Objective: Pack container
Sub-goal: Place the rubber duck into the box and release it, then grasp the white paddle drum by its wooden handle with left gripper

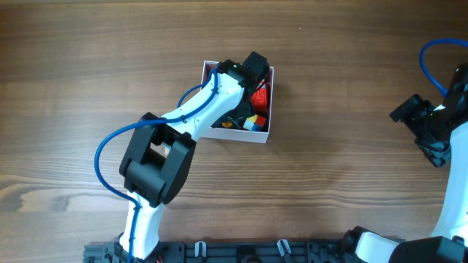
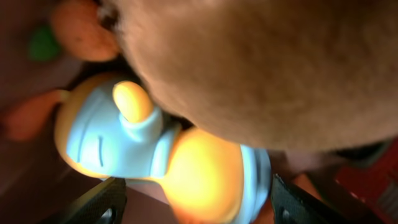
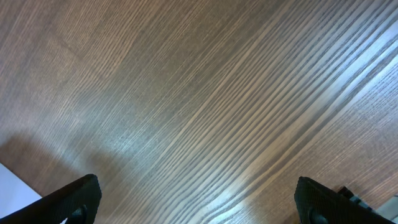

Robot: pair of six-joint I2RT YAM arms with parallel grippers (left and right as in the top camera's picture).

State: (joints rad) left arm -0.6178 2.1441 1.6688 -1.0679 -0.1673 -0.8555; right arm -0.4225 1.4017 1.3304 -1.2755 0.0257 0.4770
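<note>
My left arm [image 1: 205,109] hides most of the one container [image 1: 238,134]. A brown blur [image 2: 261,62] crowds one blue-yellow toy [image 2: 112,143]. Left gripper [image 2: 196,202] and right gripper [image 3: 199,199] are both spread, empty.

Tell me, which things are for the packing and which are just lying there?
For the job: box; red toy and blue-and-yellow toy inside it; left gripper over them.
Just there: table; right gripper, off to the side.

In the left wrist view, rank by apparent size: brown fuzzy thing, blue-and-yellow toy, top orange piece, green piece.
1. brown fuzzy thing (closest to the lens, so unsure)
2. blue-and-yellow toy
3. top orange piece
4. green piece
</note>
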